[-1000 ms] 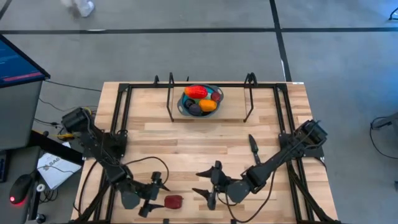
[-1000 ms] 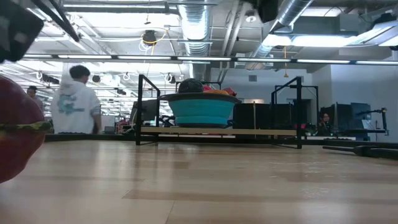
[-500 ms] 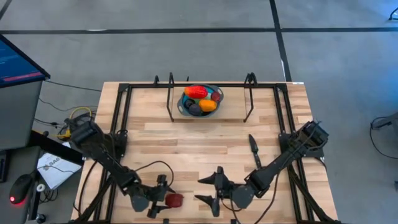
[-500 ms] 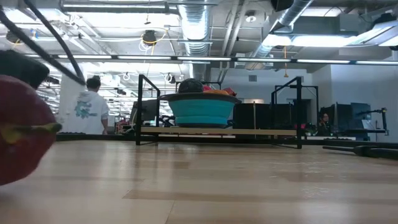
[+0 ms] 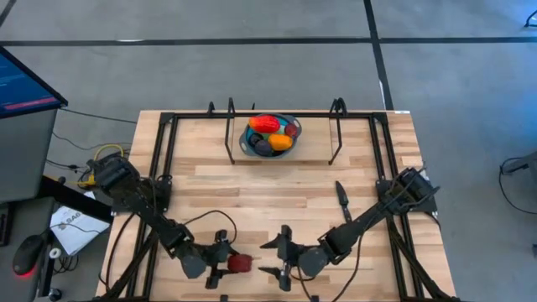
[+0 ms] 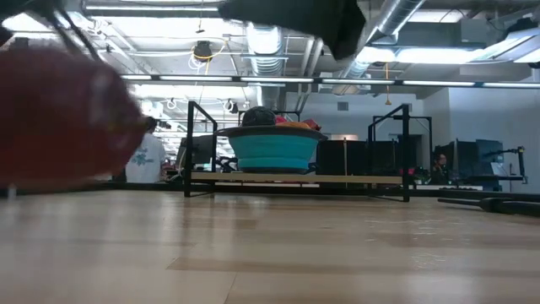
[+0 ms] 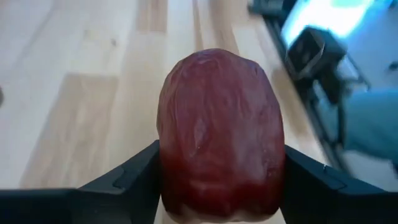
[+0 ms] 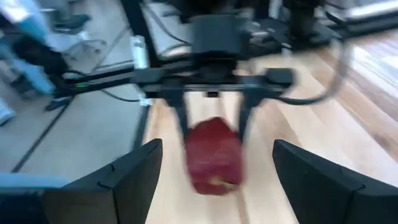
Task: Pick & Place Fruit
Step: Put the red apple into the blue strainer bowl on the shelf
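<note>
wooden table (image 5: 277, 189), blue bowl (image 5: 252, 144) on it

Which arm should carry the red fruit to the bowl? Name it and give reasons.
Left. The left gripper already clasps the red fruit between its fingers; the right gripper is open and empty beside it. The bowl sits far across the table.

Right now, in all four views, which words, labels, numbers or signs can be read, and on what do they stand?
No text can be read for certain.
White sheet on the floor left of the table: dark print, too small.
Monitor: screen lines, too small.
Person's shirt: a print, blurred.
Red fruit in the left gripper, blue bowl, open right gripper at the near edge: no marking visible.
</note>
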### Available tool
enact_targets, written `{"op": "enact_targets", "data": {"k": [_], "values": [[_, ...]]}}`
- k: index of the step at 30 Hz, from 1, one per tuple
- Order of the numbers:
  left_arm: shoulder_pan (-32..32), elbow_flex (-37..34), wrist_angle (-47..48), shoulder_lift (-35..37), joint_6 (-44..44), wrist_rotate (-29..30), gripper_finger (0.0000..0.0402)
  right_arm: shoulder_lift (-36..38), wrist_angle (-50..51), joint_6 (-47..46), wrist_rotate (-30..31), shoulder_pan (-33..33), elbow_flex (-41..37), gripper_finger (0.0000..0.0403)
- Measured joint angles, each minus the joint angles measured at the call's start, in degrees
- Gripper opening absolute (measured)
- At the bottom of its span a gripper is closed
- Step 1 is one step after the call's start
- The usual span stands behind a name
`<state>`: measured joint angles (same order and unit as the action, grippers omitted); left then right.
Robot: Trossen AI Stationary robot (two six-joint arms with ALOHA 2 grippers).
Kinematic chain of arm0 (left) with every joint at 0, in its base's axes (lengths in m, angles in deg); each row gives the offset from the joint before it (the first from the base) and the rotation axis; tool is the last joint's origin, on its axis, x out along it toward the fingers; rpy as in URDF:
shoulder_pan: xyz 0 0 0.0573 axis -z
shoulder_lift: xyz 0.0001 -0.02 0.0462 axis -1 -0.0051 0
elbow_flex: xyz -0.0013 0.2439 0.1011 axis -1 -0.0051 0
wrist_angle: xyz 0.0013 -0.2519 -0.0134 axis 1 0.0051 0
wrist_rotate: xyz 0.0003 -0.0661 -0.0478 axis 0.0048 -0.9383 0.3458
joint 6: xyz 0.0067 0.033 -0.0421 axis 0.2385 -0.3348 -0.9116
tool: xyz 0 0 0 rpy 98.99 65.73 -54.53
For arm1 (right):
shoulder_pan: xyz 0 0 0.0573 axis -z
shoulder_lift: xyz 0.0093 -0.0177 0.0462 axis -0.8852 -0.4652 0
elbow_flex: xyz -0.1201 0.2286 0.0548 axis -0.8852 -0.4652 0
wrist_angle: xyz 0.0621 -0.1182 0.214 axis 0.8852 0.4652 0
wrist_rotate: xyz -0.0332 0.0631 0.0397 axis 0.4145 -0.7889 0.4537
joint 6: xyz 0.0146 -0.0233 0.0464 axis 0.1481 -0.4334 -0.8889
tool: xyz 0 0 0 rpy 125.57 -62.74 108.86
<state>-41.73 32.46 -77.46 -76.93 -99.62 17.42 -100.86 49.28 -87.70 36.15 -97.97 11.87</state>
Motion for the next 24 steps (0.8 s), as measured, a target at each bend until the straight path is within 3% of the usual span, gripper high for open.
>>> {"op": "enact_targets", "data": {"k": [9,17,24], "values": [[-3.0,0.0,-0.1,11.9,1.7,0.1,0.0281,1.2,8.1,12.3,-5.3,1.4,5.8,0.0355],[-3.5,0.0,0.2,17.5,7.9,0.5,0.0256,1.2,11.2,8.5,-5.1,4.2,7.2,0.0365],[-3.5,0.0,-0.1,18.0,8.1,0.4,0.0268,1.1,9.9,6.0,-5.2,5.0,7.2,0.0356]]}}
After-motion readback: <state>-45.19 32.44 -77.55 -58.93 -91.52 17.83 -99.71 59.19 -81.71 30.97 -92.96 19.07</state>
